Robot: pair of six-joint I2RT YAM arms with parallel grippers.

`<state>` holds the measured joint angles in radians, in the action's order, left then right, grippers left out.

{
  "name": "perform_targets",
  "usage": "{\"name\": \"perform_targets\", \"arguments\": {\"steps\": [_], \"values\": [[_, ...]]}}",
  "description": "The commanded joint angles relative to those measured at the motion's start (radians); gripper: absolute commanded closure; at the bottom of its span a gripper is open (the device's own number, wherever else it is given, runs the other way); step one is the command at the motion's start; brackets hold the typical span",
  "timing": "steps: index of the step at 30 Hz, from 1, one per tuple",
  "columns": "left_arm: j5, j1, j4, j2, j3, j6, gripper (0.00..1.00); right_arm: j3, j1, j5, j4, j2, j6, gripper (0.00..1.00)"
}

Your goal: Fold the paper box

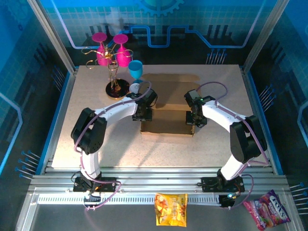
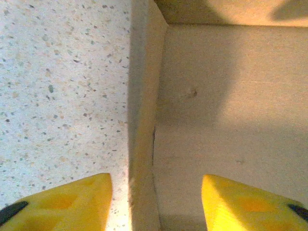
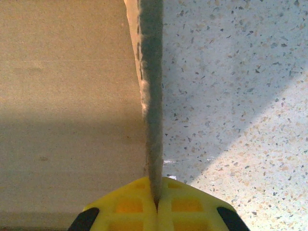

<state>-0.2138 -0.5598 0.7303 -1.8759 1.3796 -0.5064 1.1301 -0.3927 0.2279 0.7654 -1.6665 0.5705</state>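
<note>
One paper box (image 1: 167,126) lies mid-way on the desk (image 1: 168,154), its side walls partly hidden under two tools: the left tool (image 1: 142,115), at 9 o'clock, straddles one wall with jaws apart, and the right tool (image 1: 196,120), at 3 o'clock, pinches the other.

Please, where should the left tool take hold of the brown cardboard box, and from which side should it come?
Grip the upright left side wall of the brown corrugated cardboard box, coming from straight above. It is thin and stands on edge; the open left tool straddles it, one yellow finger outside, the other inside.
</note>
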Motion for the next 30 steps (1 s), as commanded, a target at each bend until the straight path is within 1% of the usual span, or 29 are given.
{"name": "perform_targets", "arguments": {"steps": [1,3,8,9,10,12,13,17,20,24,25,27,28,29,30], "values": [[0.068,0.021,0.02,0.039,-0.056,-0.002,0.55,0.023,-0.014,0.003,-0.006,0.01,-0.01,1.0],[0.076,0.023,0.026,0.028,-0.064,0.001,0.58,0.023,-0.014,0.001,-0.007,0.008,-0.009,1.0],[0.094,0.021,0.01,-0.014,-0.065,0.003,0.59,0.026,-0.014,-0.002,-0.006,0.007,-0.008,1.0],[0.087,0.022,0.011,-0.023,-0.063,0.003,0.61,0.027,-0.014,-0.002,-0.006,0.007,-0.007,1.0],[0.076,0.021,0.011,-0.033,-0.063,0.005,0.66,0.027,-0.014,-0.002,-0.006,0.008,-0.008,1.0],[0.054,0.02,0.012,-0.047,-0.066,0.011,0.79,0.027,-0.014,-0.002,-0.006,0.008,-0.006,1.0],[0.048,0.019,0.01,-0.053,-0.07,0.016,0.84,0.027,-0.014,-0.004,-0.006,0.008,-0.007,1.0],[0.031,0.005,0.009,-0.068,-0.078,0.024,0.87,0.027,-0.014,-0.005,-0.008,0.005,-0.008,1.0],[0.002,-0.01,0.011,-0.072,-0.082,0.02,1.0,0.028,-0.014,-0.013,-0.013,0.001,-0.01,1.0],[-0.061,-0.024,0.042,-0.076,-0.072,0.02,1.0,0.035,-0.011,-0.029,-0.017,0.005,-0.026,1.0],[-0.069,-0.024,0.047,-0.073,-0.071,0.02,1.0,0.038,-0.011,-0.032,-0.016,0.011,-0.03,0.92],[-0.085,-0.024,0.053,-0.062,-0.073,0.028,1.0,0.054,-0.005,-0.04,-0.01,0.033,-0.043,0.7],[-0.093,-0.023,0.057,-0.058,-0.073,0.03,1.0,0.067,0.0,-0.04,0.002,0.042,-0.048,0.61],[-0.098,-0.024,0.059,-0.053,-0.072,0.032,1.0,0.084,0.006,-0.04,0.017,0.052,-0.051,0.54],[-0.101,-0.024,0.062,-0.049,-0.073,0.034,1.0,0.105,0.013,-0.04,0.035,0.063,-0.052,0.49]]}}
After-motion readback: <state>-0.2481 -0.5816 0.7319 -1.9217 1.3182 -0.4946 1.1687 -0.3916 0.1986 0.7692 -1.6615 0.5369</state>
